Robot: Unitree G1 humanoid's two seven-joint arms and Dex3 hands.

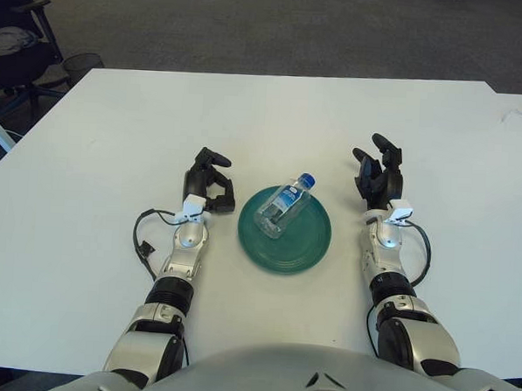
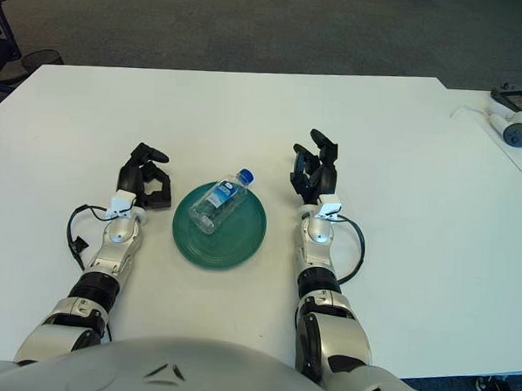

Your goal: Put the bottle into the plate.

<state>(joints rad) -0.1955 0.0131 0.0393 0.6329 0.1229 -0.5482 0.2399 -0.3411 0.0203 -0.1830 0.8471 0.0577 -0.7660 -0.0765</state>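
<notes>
Nearest the robot's body, both forearms reach forward over the white bench (image 1: 99, 108). Between them sits a dark green round plate (image 1: 306, 246), and a small clear plastic water bottle (image 1: 283, 205) lies on its side in it. The bottle has a blue cap and a blue and white label; it runs diagonally, base toward the plate's middle and cap pointing away and to the right, over the far rim. The left robot hand (image 1: 209, 182) is just left of the plate, fingers loosely curled and holding nothing. The right robot hand (image 1: 379, 174) is right of the plate, fingers spread and empty. Far right lie a cable and small grey devices (image 2: 513, 117); far left, beyond the bench, a black chair (image 1: 14, 56).
</notes>
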